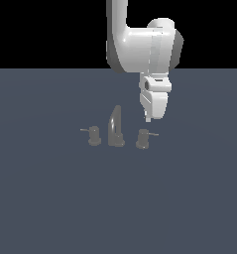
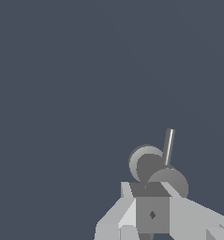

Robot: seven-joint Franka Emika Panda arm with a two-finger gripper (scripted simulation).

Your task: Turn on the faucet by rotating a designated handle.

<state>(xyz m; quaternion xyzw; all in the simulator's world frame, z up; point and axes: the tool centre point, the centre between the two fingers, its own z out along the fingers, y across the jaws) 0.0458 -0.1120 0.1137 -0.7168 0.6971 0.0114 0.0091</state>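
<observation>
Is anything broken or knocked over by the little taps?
Nothing stands out. The faucet stands upright, with one knob on each side. The handle sits upright with its lever pointing outward, and the tool hovers just above it.

Exterior view: set well back and slightly raised, facing the faucet point(image 1: 115, 127) head-on across the flat blue-grey floor point(image 1: 50, 208), with the white arm point(image 1: 140, 44) descending behind it and the horizon above. Wrist view: mounted on the arm, looking steeply down, very near the handle point(image 2: 151, 166), with the gripper point(image 2: 151, 213) filling the frame's edge. Shared by both: the handle point(image 1: 143, 138) with its rod lever point(image 2: 168, 146), plus surrounding floor.
</observation>
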